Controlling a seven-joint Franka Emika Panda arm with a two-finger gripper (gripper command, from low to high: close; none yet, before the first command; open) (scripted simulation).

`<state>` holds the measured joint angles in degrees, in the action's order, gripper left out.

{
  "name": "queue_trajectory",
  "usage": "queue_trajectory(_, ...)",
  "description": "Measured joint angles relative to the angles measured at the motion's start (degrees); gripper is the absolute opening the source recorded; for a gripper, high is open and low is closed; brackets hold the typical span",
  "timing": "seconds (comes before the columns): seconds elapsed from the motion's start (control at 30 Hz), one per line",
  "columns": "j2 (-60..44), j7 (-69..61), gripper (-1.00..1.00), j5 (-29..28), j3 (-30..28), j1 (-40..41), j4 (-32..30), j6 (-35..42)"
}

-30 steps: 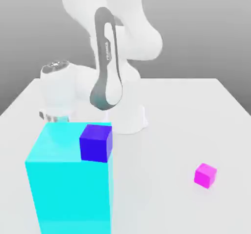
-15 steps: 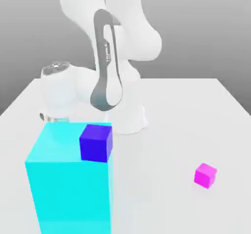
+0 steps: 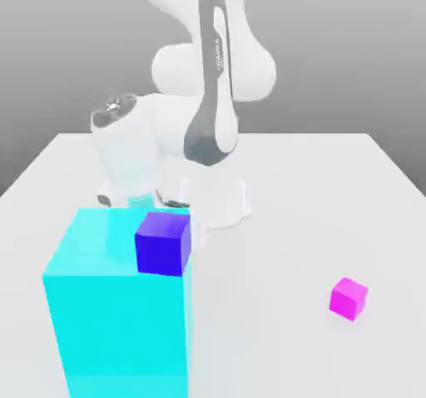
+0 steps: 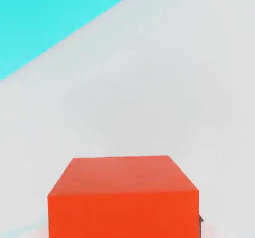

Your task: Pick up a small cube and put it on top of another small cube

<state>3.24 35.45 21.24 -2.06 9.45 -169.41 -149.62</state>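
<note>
While the pincer [image 3: 133, 198] hangs low on the far side of the big bright cyan block [image 3: 116, 305], I cannot tell if it is apart or together. The hand view looks down on a small red-orange cube [image 4: 123, 194] that is very close to the hand, with the plain white table [image 4: 164, 82] around it in the view. I cannot tell if the pincer holds it. A corner of the cyan block shows a little way off from it. No yellow cube can be seen; this red-orange one is the cube closest to the hand, so I think it is the one to stack.

In the exterior view, the white robot arm [image 3: 212, 97] bends down behind the cyan block. A small indigo cube [image 3: 162, 242] seems to sit on the block's top, at its near corner on the exterior view's right. A small magenta cube [image 3: 348, 297] lies well apart on the table, near and to the exterior view's right.

I think the job is at the picking-up step or just past it, with no stacking done yet. Next, the pincer needs to have a firm hold on the red-orange cube and carry it over to another small cube, high enough to clear the tall block.
</note>
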Motion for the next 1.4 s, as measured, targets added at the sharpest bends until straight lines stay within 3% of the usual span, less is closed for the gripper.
queue_trajectory(0.17, 0.02, -8.09, -1.00, 8.98, 3.96, -9.58, 2.08, 8.43)
queue_trajectory(0.33, 2.10, -4.89, -1.00, 9.95, 7.49, -14.71, 9.38, 16.26)
queue_trajectory(0.9, 9.95, 35.71, -1.00, -17.72, 5.04, -2.25, 40.52, 33.97)
queue_trajectory(1.03, 7.84, 37.57, -1.00, -20.22, 4.36, -0.46, 37.46, 28.69)
queue_trajectory(1.07, 7.21, 37.63, 1.00, -20.30, 4.39, -0.38, 36.34, 26.94)
queue_trajectory(1.33, 7.18, 37.81, 1.00, -20.63, 4.40, -0.29, 36.30, 26.91)
queue_trajectory(1.4, 9.14, 37.81, 1.00, -20.66, 4.35, -0.27, 39.91, 32.49)
